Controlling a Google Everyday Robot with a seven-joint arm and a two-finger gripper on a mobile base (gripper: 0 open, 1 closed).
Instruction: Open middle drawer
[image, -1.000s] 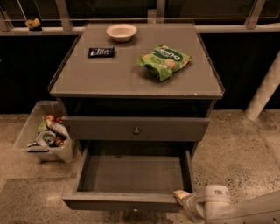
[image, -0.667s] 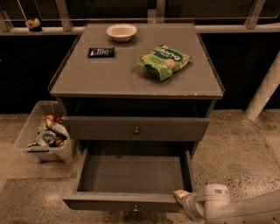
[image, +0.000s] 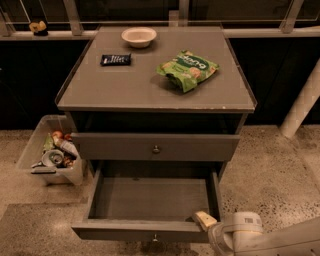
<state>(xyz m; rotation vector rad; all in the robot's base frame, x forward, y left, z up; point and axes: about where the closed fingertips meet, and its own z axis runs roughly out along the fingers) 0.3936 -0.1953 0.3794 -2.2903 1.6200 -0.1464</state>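
Observation:
The middle drawer (image: 150, 200) is the grey drawer pulled well out of the cabinet, its inside bare. Its low front (image: 125, 232) carries a small round knob (image: 155, 237) at the bottom edge of the view. My gripper (image: 205, 220) is at the drawer's front right corner, its cream tip resting at the top of the front panel, with the white arm (image: 245, 235) behind it at the lower right. Above it, another grey drawer front (image: 115, 146) with a round knob (image: 156, 149) sits closed.
On the cabinet top (image: 115, 90) lie a white bowl (image: 138, 36), a black bar (image: 115, 59) and a green chip bag (image: 187, 68). A clear bin (image: 42, 150) of trash stands on the floor at the left. A white pole (image: 302, 102) leans at the right.

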